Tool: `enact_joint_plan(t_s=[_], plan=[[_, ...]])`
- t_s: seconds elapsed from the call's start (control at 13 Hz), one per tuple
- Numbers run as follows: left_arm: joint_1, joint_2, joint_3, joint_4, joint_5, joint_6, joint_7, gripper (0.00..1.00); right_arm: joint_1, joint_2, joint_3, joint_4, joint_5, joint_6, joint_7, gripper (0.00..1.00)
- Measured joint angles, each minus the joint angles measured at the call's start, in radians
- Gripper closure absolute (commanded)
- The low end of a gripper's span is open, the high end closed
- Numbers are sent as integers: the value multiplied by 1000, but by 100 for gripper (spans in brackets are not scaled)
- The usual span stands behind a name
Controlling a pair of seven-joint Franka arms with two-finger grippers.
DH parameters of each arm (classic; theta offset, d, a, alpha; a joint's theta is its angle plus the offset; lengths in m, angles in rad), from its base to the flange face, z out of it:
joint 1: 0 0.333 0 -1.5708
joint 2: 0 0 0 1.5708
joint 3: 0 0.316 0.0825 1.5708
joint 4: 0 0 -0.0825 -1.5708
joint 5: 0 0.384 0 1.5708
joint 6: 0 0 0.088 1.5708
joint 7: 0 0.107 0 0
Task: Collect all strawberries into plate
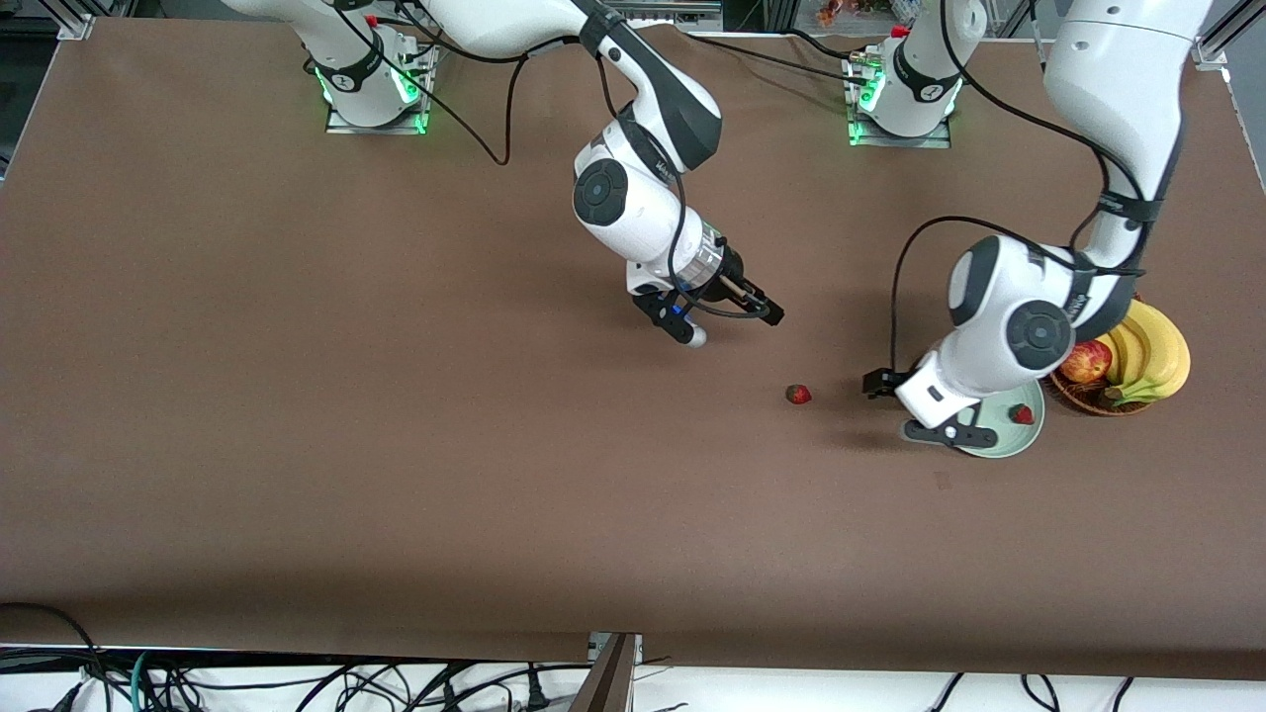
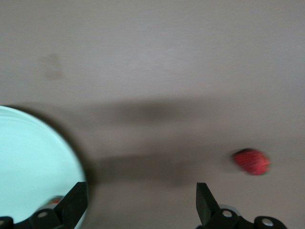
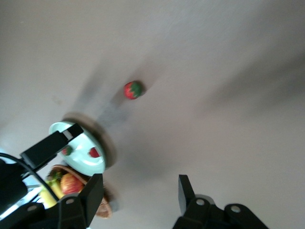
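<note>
One strawberry [image 1: 798, 395] [image 2: 251, 161] [image 3: 133, 89] lies on the brown table, beside the mint-green plate [image 1: 1001, 445] [image 2: 28, 157] [image 3: 81, 160] on the right arm's side. The right wrist view shows two strawberries in the plate [image 3: 94, 152] [image 3: 66, 150]. In the front view only one strawberry in the plate [image 1: 1022, 414] shows, as the left hand covers part of it. My left gripper [image 1: 910, 407] [image 2: 141, 205] hangs open and empty over the plate's edge. My right gripper [image 1: 734, 324] [image 3: 138, 195] is open and empty over bare table near the middle.
A brown wicker basket [image 1: 1083, 398] touches the plate toward the left arm's end of the table. It holds a red-yellow apple [image 1: 1085, 361] [image 3: 71, 183] and bananas [image 1: 1152, 351]. Cables hang along the table's near edge.
</note>
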Motion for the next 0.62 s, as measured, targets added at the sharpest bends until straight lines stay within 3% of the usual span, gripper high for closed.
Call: enact_joint_plan(t_s=[0.38,0.62], plan=[[-145,61,-2,77,0,3,-194,0,-38,-54,-94,4,-2,-262,-126,1],[-179,108,-1,115,0,12,-204,0,-105,-84,-101,4,-2,-402,-243,1]])
